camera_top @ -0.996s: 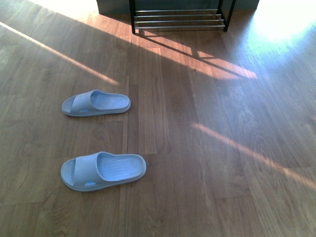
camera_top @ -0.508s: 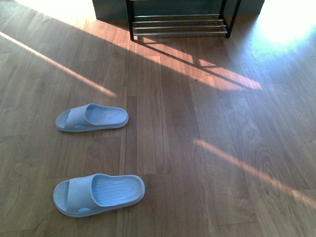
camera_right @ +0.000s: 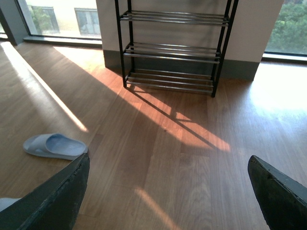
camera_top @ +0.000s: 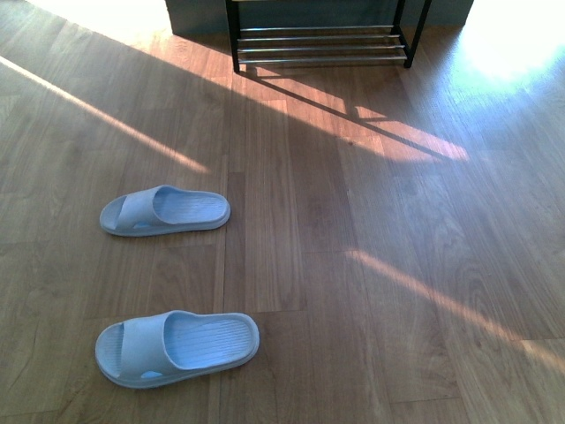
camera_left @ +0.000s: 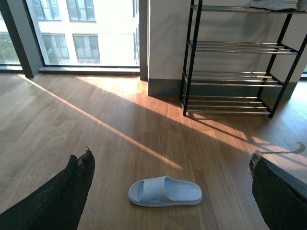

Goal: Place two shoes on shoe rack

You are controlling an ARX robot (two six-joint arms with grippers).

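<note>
Two pale blue slides lie on the wooden floor, toes pointing left, one further off (camera_top: 165, 210) and one nearer (camera_top: 177, 346). The shoe rack (camera_top: 322, 42), black-framed with chrome bars, stands against the far wall. Neither gripper shows in the front view. In the left wrist view my left gripper (camera_left: 172, 155) is open above the floor, with one slide (camera_left: 165, 191) lying between its fingers and the rack (camera_left: 235, 72) beyond. My right gripper (camera_right: 169, 159) is open over bare floor. A slide (camera_right: 55, 145) lies beside its finger, and the rack (camera_right: 172, 48) is straight ahead.
Tall windows (camera_left: 86, 33) run along the far wall left of the rack, and a grey skirting (camera_right: 115, 60) sits behind it. Sunlight stripes cross the floor (camera_top: 397, 265). Something white (camera_left: 278, 4) lies on the rack's top shelf, cut off by the frame edge.
A second ago the front view shifted, so the slides now sit lower in the picture and more of the rack shows. Nothing moved in the front view over the last half second.
</note>
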